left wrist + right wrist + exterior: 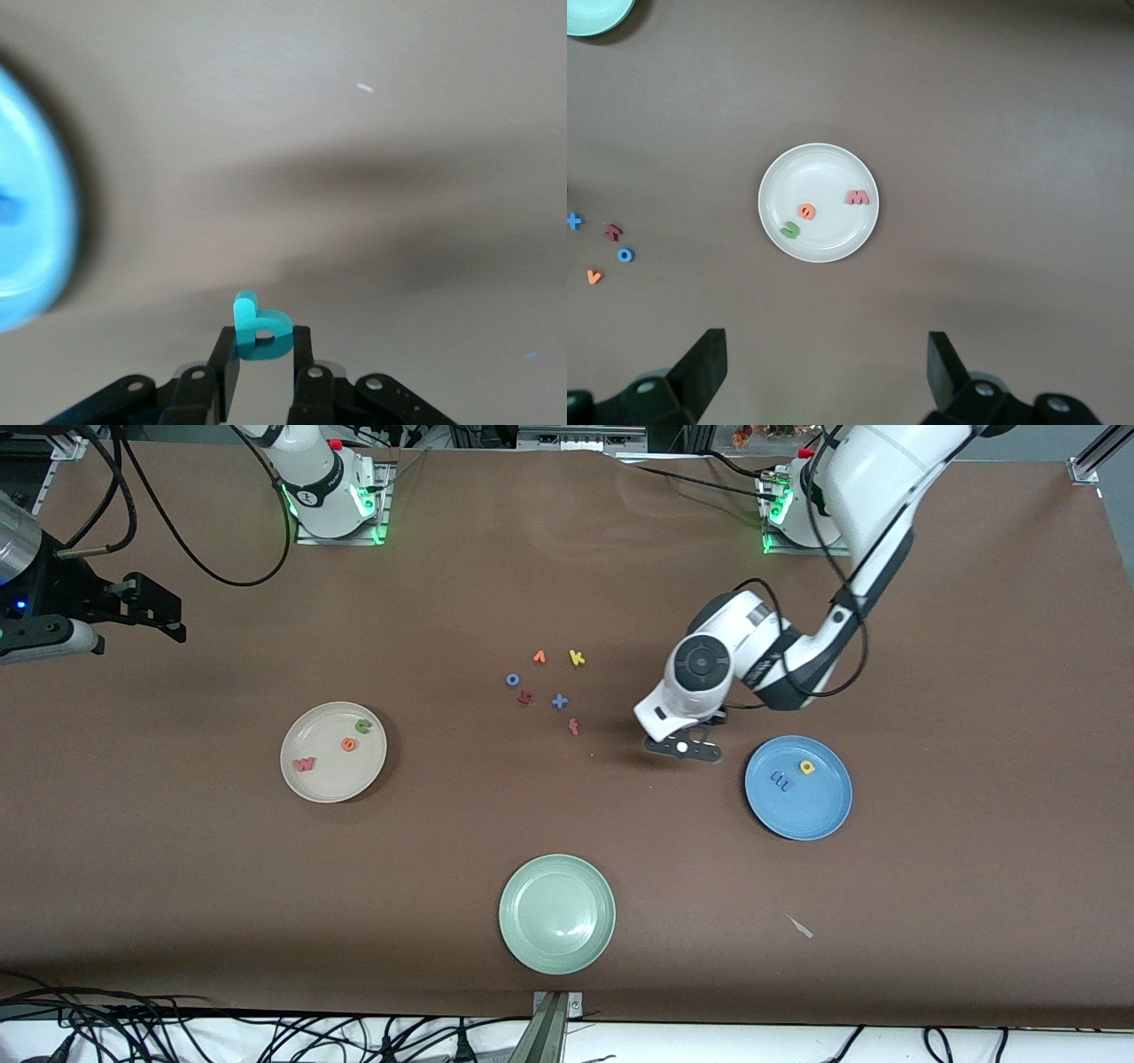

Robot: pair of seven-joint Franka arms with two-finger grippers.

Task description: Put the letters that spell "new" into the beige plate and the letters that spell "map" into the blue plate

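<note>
Teal p point(260, 328) pinched in left gripper point(264, 354), just beside blue plate point(819, 819). Foam: light, squashy, grip across stem. Right gripper point(824, 367) spread, waiting over beige plate point(775, 181).

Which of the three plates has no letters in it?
The pale green plate, nearest the front camera. The beige plate holds three letters and the blue plate holds two.

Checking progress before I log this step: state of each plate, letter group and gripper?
beige plate: holds the green n, orange e, red w
blue plate: holds the blue m, yellow a
teal p: gripped, not yet in a plate
left gripper: shut on the teal p, beside the blue plate
right gripper: open, waiting above the beige plate
green plate: empty
</note>
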